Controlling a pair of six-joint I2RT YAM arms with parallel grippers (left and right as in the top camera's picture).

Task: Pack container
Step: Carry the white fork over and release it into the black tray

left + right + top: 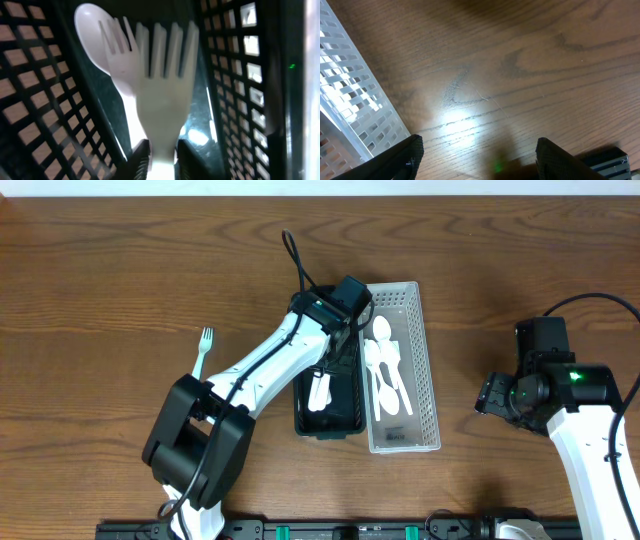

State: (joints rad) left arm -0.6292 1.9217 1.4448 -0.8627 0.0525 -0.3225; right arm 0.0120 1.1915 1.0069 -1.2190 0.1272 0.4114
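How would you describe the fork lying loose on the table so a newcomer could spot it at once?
Find the black basket and white basket side by side. Left of the black one, beyond the left arm, a pale fork lies on the table, tines toward the far edge. It alone sits outside a basket.

table [90, 270]: brown grained wood, spanning whole scene | scratches [465, 92]: faint, on the wood at right, just far of a bright glare patch | black rail [130, 530]: along near edge, green fittings [283, 531] midway, possibly clamps
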